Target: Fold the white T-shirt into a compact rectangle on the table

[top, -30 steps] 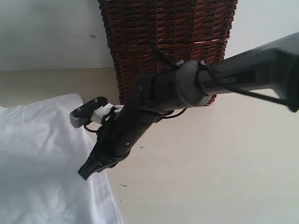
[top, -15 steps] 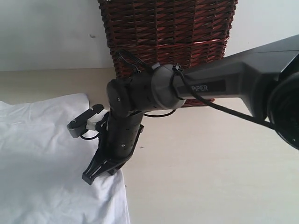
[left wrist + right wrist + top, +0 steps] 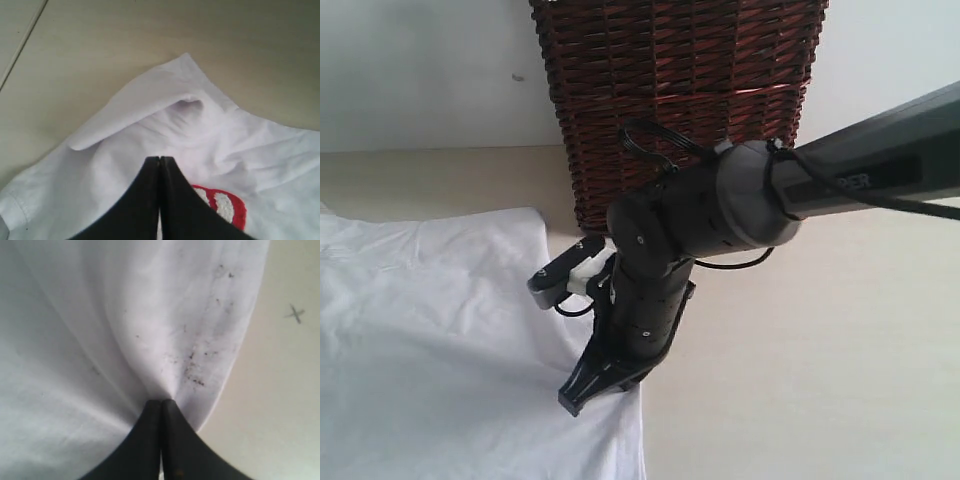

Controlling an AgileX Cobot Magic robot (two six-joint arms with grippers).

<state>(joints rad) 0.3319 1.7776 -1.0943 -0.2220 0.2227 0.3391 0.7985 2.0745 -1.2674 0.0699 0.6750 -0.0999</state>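
Exterior view: the white T-shirt (image 3: 440, 350) lies spread on the left of the table (image 3: 820, 380), beside a dark wicker basket (image 3: 680, 90). My right gripper (image 3: 578, 395) reaches down onto the shirt's right edge. The left gripper is not visible here.

Left wrist view: the left gripper (image 3: 160, 159) has its jaws together over the chest. No cloth is pinched. Only this view shows the red lettering (image 3: 220, 205).

Right wrist view: the right gripper (image 3: 161, 402) is clamped on the cloth, and creases fan out from its tips.

I judge the shirt's right edge is being pulled outward to spread it. The next move needs this edge pulled outward evenly.
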